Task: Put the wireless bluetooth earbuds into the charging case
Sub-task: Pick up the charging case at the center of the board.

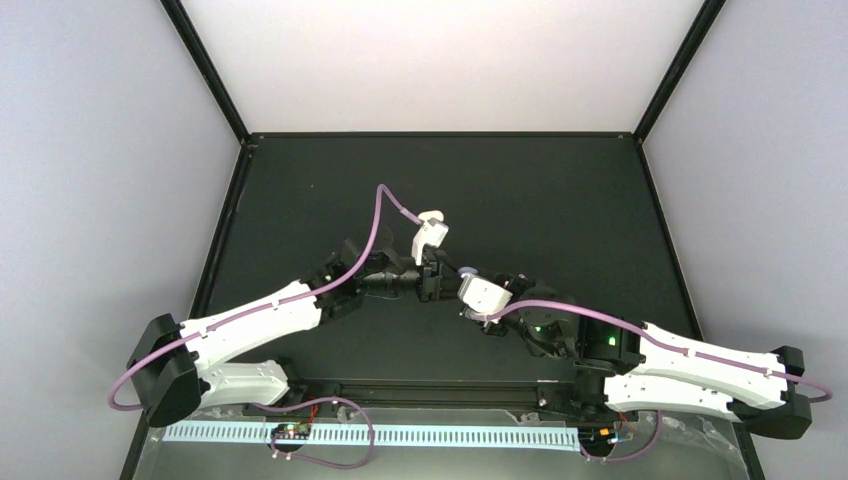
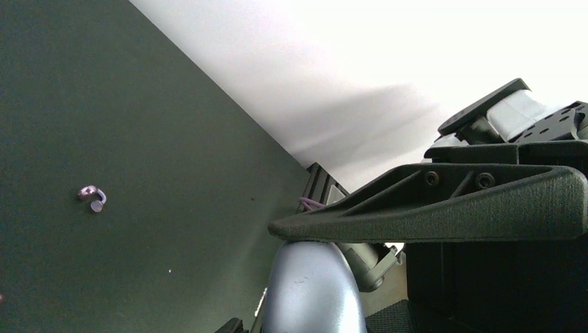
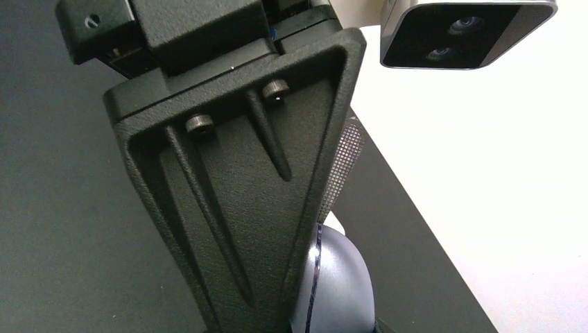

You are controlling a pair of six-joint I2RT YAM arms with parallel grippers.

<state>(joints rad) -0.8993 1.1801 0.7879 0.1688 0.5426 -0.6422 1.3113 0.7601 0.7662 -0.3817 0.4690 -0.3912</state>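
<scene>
Case [image 1: 467,271], lavender-grey, hangs above the surface [image 1: 330,200] where both arms meet, and the right gripper [image 1: 470,285] holds it, narrowed on it. The left gripper [image 1: 443,278] crowds in with one finger just over the case; I cannot tell its grip. A purple earbud [image 2: 92,198] lies loose on the surface, well apart.
</scene>
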